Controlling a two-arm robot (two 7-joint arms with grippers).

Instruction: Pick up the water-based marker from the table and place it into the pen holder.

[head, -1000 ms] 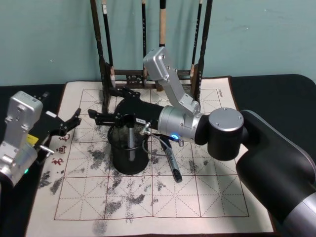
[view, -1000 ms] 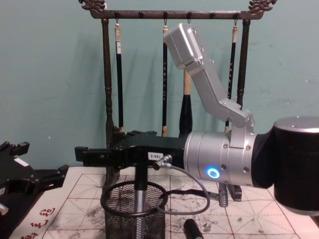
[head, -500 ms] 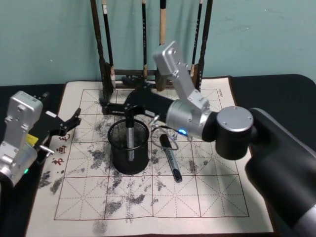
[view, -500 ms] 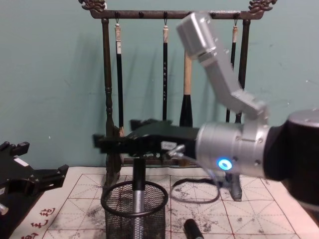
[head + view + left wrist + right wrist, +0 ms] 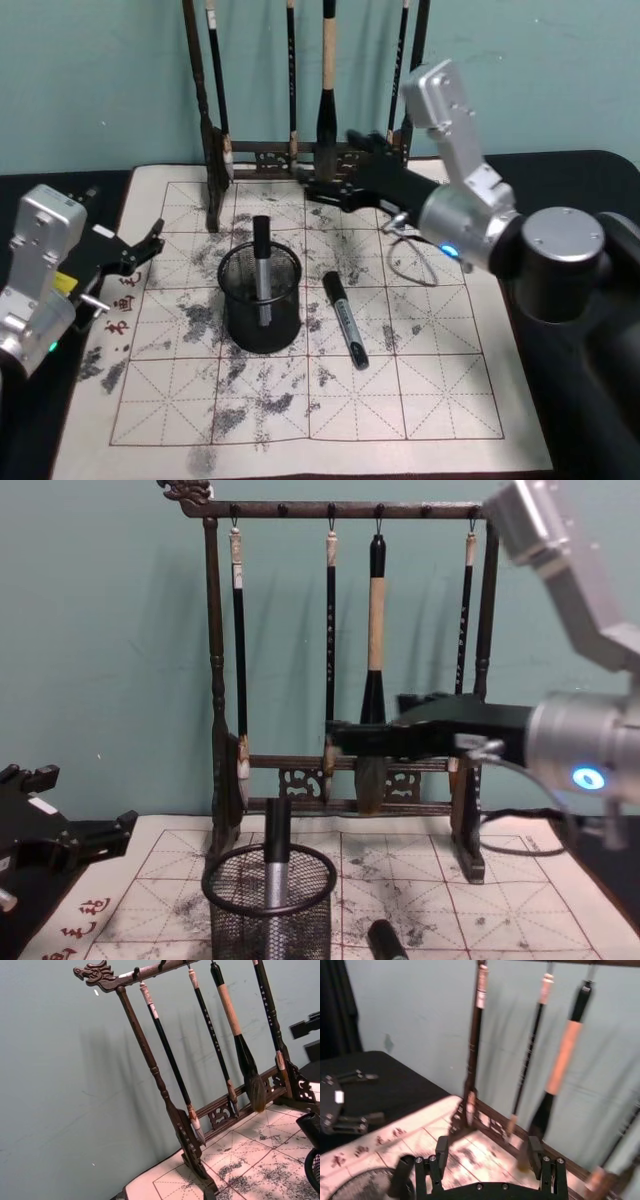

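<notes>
Water-based marker (image 5: pixel 262 242) stands upright in the pen holder (image 5: pixel 240 328), mid-mat on your table (image 5: pixel 560 170). Your right gripper (image 5: pixel 332 168) hovers farther back by the brush rack (image 5: pixel 213 680), fingers wide, empty. Your left gripper (image 5: pixel 150 243) sits parked left, fingers apart. A black marker (image 5: pixel 345 320) lies just right of the holder.

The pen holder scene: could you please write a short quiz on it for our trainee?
1. True or false: a marker stands in the pen holder, the left gripper parked to its left.
2. The right gripper is: A) shut on a marker; B) open, empty, by the brush rack; C) inside the holder.
3. Fill in: a second marker lies on the ____ beside the holder.
Key: 1 true; 2 B; 3 mat.
</notes>
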